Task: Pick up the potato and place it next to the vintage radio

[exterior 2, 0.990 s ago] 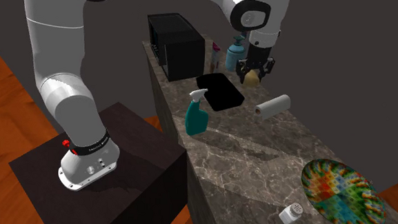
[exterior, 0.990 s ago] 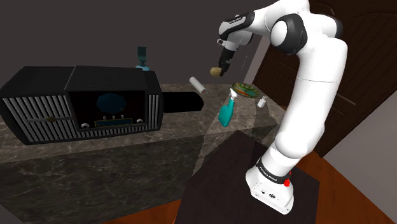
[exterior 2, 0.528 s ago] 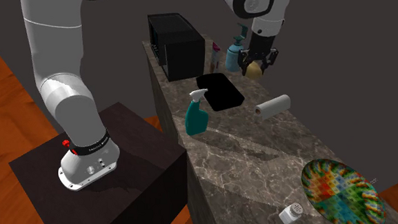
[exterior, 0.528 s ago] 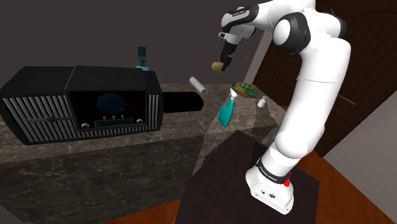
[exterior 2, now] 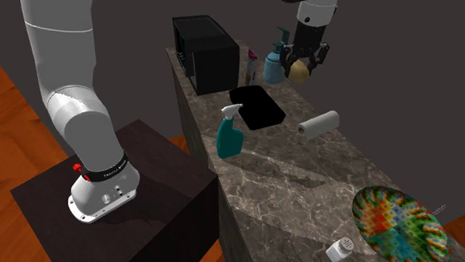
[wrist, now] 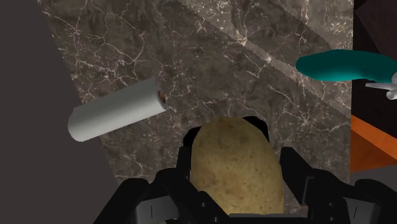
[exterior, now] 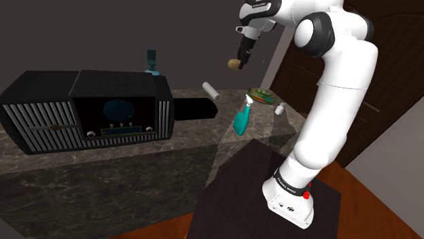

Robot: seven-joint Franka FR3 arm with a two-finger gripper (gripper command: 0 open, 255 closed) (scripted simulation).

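While the black two-finger gripper (exterior 2: 300, 66) clamps the tan oval potato (wrist: 236, 167) (high over the dark veined stone counter (exterior 2: 302, 169)), swing it level toward the black slatted vintage radio (exterior: 88, 112) before lowering.

Along the dark marble counter (exterior 2: 302, 165), from the far end in the second exterior view: a blue pump bottle (exterior 2: 274, 63) with a small pink bottle (exterior 2: 251, 65) just beside it, a black tray (exterior 2: 257, 108), a teal spray bottle (exterior 2: 231, 134) upright at the front edge, and a white paper roll (exterior 2: 318, 124) on its side nearer the back edge. Well apart from these, at the near end, a many-coloured plate (exterior 2: 398, 228) with a small white shaker (exterior 2: 340, 250) near its rim. Below, reddish wooden floor (exterior 2: 4, 140).
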